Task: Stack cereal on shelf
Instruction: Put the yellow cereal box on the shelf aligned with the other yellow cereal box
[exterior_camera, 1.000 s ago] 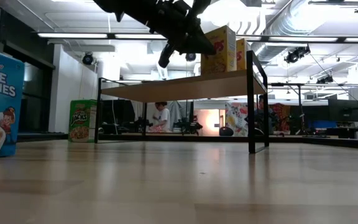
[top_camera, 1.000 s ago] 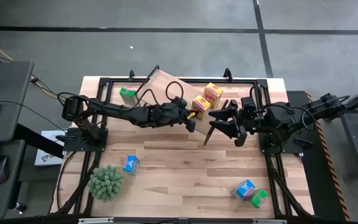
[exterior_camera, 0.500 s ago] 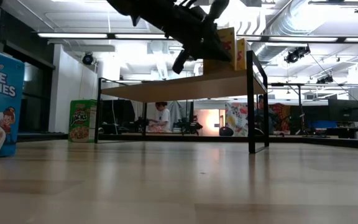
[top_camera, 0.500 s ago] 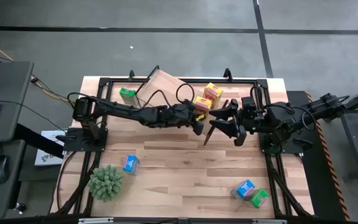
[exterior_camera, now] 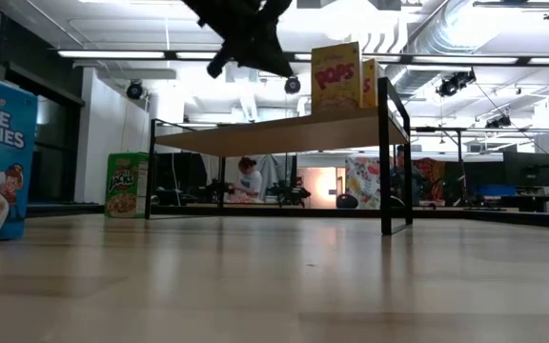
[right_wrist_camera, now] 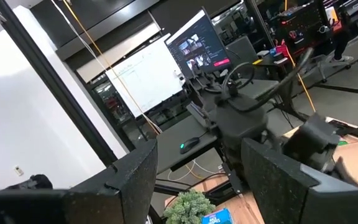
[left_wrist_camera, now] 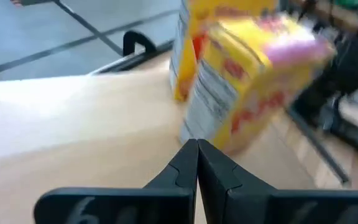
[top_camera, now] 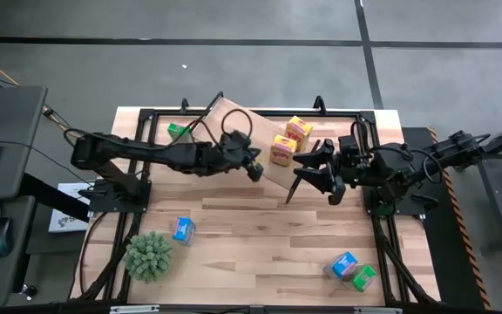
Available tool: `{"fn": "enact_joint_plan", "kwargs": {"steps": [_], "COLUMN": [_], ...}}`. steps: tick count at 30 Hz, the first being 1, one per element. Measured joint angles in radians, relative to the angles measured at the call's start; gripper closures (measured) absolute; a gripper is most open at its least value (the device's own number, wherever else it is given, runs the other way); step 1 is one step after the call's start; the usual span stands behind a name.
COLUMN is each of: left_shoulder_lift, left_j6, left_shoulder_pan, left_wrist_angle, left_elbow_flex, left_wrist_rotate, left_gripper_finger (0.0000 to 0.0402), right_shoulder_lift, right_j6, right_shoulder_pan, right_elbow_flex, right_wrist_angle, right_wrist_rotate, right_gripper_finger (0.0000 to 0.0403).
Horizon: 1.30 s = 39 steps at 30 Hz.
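Cereal boxes are what we look at first: two small yellow cardboard boxes [top_camera: 290, 139] stand side by side on the long light-wood shelf with thin black metal frame ends [top_camera: 234, 122], at its end nearer the right arm. From table height we read the red "POPS" lettering on the nearer yellow box [exterior_camera: 336, 80], upright on the plank.

On the wooden slat table [top_camera: 251, 235] we find the other boxes: a green box [top_camera: 178, 132] at the far side next to the shelf, a blue box [top_camera: 183, 229] near the front left just beside a fuzzy green plant ball [top_camera: 149, 255], and a blue and a green box together [top_camera: 352, 269] at the front right.

Our left hand [top_camera: 254, 169] hangs over the shelf's near edge, a little apart from the yellow boxes, its two dark fingers [left_wrist_camera: 197, 168] pressed together and holding nothing. Our right hand [top_camera: 308, 171] waits above the table just to the right of the shelf, fingers spread wide and empty.

Behind the table, we see a person [exterior_camera: 248, 179] in the room.
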Motion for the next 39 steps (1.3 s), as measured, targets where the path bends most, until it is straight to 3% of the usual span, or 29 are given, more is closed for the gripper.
{"fn": "enact_joint_plan", "kwargs": {"steps": [9, 25, 32, 36, 39], "left_shoulder_lift": [0.075, 0.085, -0.131, -0.295, -0.414], "left_j6": [-0.074, 0.001, 0.105, 0.183, 0.208], "left_shoulder_pan": [0.041, 0.120, 0.209, 0.222, 0.222], "left_wrist_angle": [0.191, 0.313, 0.170, 0.075, 0.029], "left_elbow_flex": [-0.039, -0.038, -0.037, -0.039, -0.038], "left_wrist_rotate": [0.155, 0.164, 0.188, 0.161, 0.121], "left_gripper_finger": [0.0401, 0.0401, 0.0401, 0.0401, 0.0401], "right_shoulder_lift": [0.000, 0.000, 0.043, 0.141, 0.243], "right_j6": [0.000, 0.022, 0.210, 0.320, 0.458], "right_shoulder_pan": [0.000, 0.000, -0.007, -0.006, -0.006], "right_elbow_flex": [0.000, 0.000, 0.000, 0.031, 0.093], "right_wrist_angle": [-0.010, -0.015, -0.156, -0.245, -0.373], "right_wrist_rotate": [-0.003, 0.028, 0.080, 0.091, 0.153], "right_gripper_finger": [0.0178, 0.0178, 0.0183, 0.0237, 0.0324]}}
